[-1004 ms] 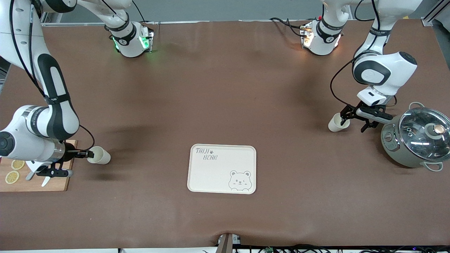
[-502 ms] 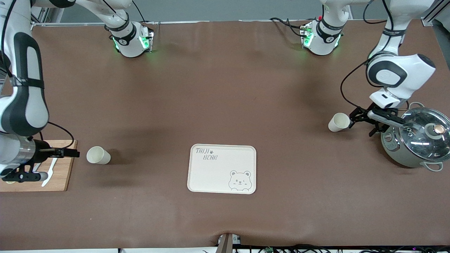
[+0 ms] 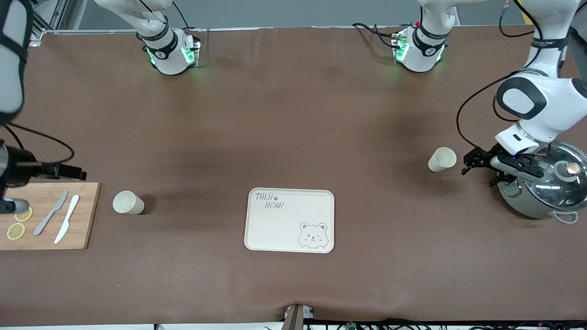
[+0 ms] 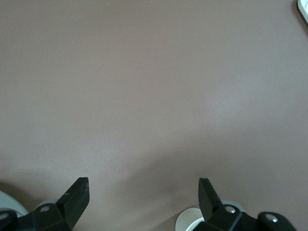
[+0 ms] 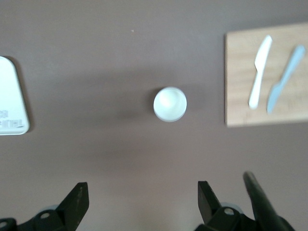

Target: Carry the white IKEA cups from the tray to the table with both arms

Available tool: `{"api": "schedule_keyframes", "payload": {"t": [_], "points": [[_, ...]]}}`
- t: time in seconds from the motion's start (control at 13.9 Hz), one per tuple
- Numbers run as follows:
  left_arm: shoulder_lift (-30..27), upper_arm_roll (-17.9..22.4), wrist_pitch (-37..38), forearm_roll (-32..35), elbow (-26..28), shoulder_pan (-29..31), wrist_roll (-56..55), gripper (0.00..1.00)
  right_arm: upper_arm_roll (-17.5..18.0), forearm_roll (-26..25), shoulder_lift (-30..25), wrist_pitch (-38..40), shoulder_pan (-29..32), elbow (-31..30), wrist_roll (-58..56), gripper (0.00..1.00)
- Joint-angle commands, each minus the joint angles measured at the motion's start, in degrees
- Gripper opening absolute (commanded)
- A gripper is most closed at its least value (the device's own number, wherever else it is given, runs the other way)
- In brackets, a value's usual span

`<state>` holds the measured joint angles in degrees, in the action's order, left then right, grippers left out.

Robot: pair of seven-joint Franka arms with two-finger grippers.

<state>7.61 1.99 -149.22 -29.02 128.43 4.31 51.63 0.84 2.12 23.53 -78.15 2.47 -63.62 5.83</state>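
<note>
Both cups (image 3: 128,202) (image 3: 442,159) stood on bench (image 3: 293,128), tray (image 3: 290,220) bare. My L gripper (image 3: 477,165) & R gripper (image 3: 75,174) hung open, holding nothing.

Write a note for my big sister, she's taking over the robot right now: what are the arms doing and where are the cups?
Left tool: open, holding nothing, beside the pot.
Right tool: open, holding nothing, above the cutting board.
One cup stands on the table toward the left arm's end; the other cup stands beside the cutting board.
Tray: nothing on it.
Done: both cups moved off the tray.
Left: nothing visible.
</note>
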Motion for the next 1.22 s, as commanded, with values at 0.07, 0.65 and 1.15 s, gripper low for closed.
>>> {"api": "schedule_keyframes", "payload": {"t": [0.07, 0.65, 1.15], "points": [[-0.1, -0.5, 9.4, 12.2, -9.3, -0.4, -17.3, 1.00, 0.2, -0.4, -7.9, 4.4, -1.4, -3.7, 5.1, 1.00], [-0.8, -4.4, 29.7, 24.1, -24.7, -5.1, -42.9, 1.00, -0.1, -0.7, -26.7, -0.6, -1.6, -23.4, 4.3, 1.00], [-3.9, -6.3, 46.1, 26.1, -34.3, -5.0, -49.3, 1.00, 0.1, -1.5, -27.6, -2.4, -2.3, -25.1, 1.5, 1.00]]}}
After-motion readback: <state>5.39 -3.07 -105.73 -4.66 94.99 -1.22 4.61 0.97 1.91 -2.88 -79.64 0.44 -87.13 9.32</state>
